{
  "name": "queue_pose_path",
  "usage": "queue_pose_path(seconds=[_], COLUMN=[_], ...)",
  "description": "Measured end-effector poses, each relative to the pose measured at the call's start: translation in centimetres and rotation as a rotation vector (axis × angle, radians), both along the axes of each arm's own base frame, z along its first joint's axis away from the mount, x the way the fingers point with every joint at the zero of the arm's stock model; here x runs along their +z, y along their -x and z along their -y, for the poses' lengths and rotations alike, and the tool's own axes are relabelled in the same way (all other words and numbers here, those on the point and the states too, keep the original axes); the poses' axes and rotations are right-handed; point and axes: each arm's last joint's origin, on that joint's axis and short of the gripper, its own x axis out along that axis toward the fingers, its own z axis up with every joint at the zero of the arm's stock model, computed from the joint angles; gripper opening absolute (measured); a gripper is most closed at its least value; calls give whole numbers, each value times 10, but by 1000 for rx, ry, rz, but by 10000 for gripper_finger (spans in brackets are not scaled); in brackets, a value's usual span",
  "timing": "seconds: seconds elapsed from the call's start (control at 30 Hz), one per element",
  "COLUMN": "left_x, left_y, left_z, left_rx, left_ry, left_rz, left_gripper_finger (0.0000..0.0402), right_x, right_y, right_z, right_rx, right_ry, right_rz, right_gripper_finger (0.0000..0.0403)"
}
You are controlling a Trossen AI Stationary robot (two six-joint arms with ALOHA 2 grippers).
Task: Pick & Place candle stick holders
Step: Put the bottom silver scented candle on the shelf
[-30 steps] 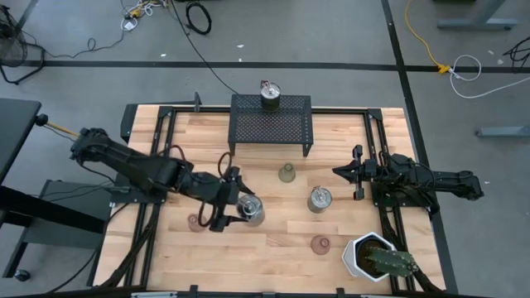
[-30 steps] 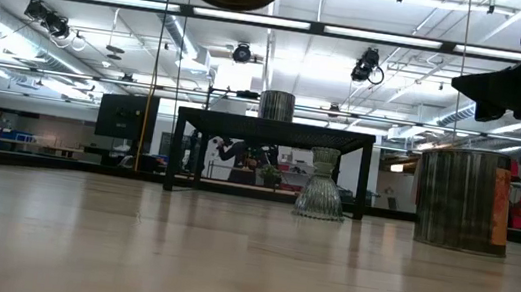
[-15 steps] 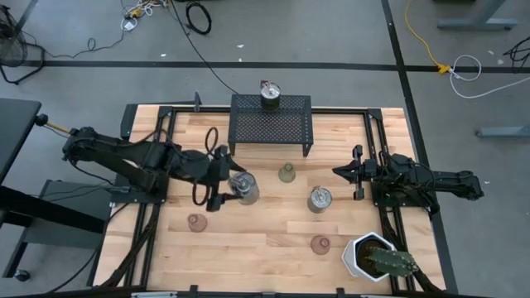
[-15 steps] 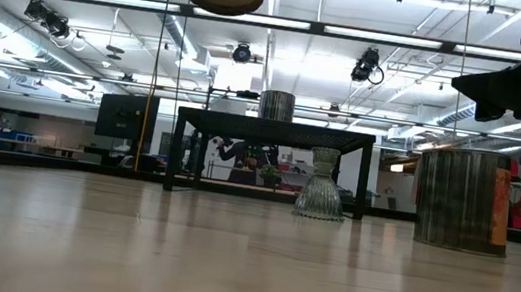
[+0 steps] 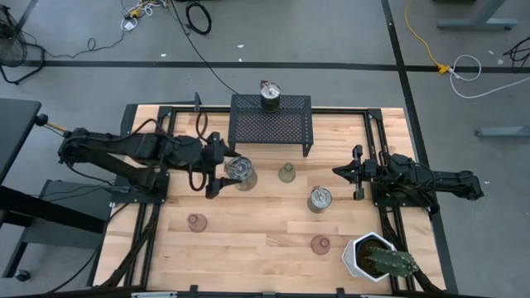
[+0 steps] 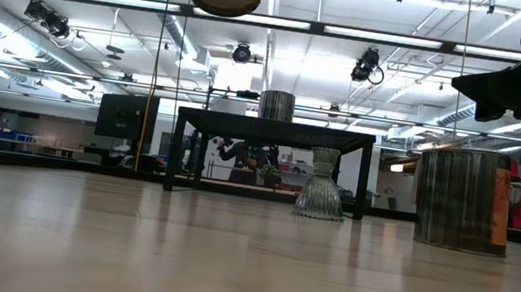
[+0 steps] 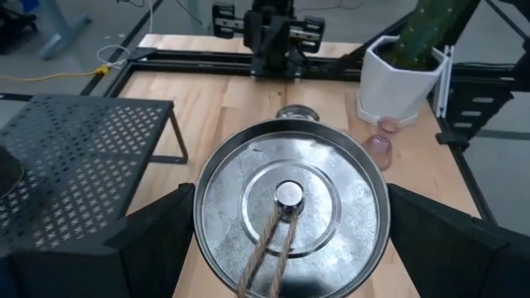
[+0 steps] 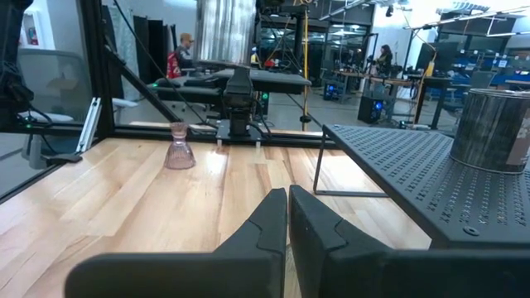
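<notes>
The left gripper (image 5: 224,172) holds a silvery metallic holder (image 5: 239,170) aloft in wide-set jaws — the right gripper (image 5: 342,172) rests closed, empty.

Two dark, matte arms of jointed segments, with black cables looping beside the left one. Left hand (image 5: 217,170) with broad, flat black fingers (image 7: 153,240). Right hand (image 5: 340,171) with slim, angular dark fingers (image 8: 263,223), stepped notches along their inner edges.
</notes>
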Motion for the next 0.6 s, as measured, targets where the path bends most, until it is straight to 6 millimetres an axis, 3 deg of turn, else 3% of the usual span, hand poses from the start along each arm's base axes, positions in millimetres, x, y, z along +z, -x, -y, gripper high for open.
queue_pose_path(seconds=[0.23,0.6], left_x=[8,55], left_y=[10,29], left_z=[-10,-22], left_rx=[32,34], left_ry=[-12,-100], left_rz=[-34,14], left_gripper_finger=[367,367], right_x=[0,0], right_y=[0,0], right_z=[0,0], right_rx=[0,0], right_ry=[0,0], right_rz=[1,2], right_gripper_finger=[20,20])
